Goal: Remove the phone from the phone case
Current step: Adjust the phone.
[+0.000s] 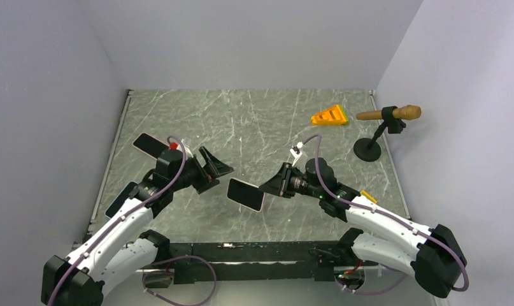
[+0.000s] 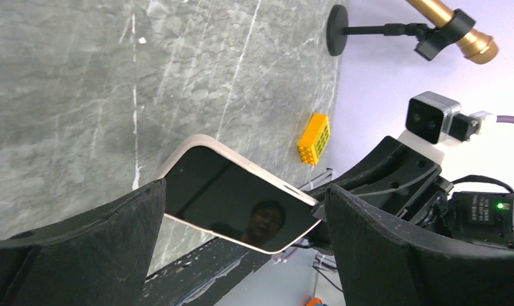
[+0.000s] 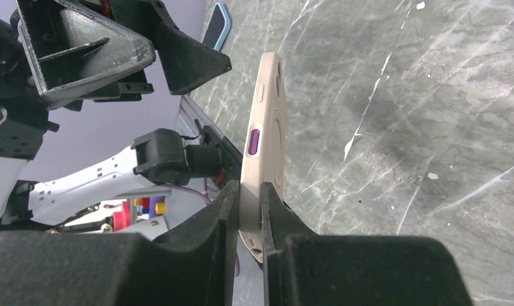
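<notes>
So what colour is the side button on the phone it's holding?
Purple side button, set in the cream phone case; right wrist view shows it best.

three phones, a held phone (image 1: 246, 194) and two flat phones (image 1: 149, 145); one yellow brick (image 1: 329, 116); one microphone (image 1: 397, 113).

Left arm (image 1: 123, 226) and right arm (image 1: 385, 222): white shells, black joints. Purple cables (image 2: 512, 118) trail behind black, wedge-fingered left gripper (image 1: 217, 164) and right gripper (image 1: 265, 187); green light (image 2: 498, 205) behind the right.
</notes>
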